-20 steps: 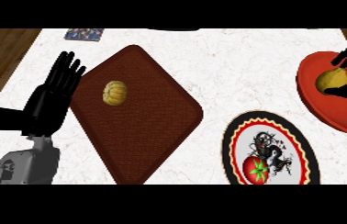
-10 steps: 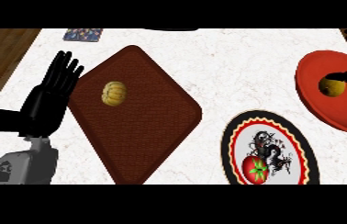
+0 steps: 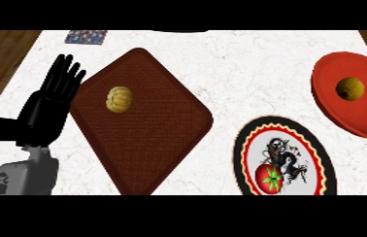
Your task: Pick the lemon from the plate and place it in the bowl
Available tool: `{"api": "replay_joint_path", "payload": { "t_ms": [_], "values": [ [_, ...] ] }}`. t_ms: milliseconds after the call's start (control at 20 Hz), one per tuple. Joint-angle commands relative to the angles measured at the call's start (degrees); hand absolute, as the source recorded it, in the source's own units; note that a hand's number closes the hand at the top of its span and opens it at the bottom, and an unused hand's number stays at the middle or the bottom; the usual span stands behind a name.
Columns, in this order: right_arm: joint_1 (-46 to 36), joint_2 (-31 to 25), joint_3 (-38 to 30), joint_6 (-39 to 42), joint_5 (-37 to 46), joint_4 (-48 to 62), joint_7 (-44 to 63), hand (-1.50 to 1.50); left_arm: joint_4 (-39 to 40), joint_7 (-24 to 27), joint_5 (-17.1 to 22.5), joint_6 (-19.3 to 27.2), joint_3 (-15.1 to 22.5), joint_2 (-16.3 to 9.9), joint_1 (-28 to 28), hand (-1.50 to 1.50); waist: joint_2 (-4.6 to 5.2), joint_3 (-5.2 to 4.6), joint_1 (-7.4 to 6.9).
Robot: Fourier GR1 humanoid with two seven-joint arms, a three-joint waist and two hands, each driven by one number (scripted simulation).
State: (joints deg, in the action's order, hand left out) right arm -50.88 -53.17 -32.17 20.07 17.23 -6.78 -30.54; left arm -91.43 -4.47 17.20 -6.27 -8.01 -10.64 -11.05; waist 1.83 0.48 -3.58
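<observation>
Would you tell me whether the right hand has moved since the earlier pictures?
Yes. The right hand was over the red bowl a second ago and has withdrawn past the view's right edge; it no longer shows.

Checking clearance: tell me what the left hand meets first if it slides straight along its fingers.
Probably the small patterned item: the black left hand points to the counter's far edge, beside the brown woven mat; only bare white marble counter lies in between.

You see only part of the red bowl [image 3: 337, 102]: the right edge cuts it off. The patterned plate [image 3: 247, 158] loses its lower rim at the bottom. The left forearm [image 3: 28, 175] is cropped at the left and lower edges. A small patterned item [image 3: 86, 36] at the bench's far side is too small to identify.
</observation>
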Motion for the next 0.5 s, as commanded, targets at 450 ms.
{"api": "replay_joint_path", "payload": {
  "t_ms": [450],
  "values": [
    [11.44,-10.42,-3.38,12.6,-2.92,1.93,-4.98,-1.5,1.13,0.28,0.47,-0.29,-1.37,-0.77,0.22,0.0,0.27,0.38,1.42]
  ]
}}
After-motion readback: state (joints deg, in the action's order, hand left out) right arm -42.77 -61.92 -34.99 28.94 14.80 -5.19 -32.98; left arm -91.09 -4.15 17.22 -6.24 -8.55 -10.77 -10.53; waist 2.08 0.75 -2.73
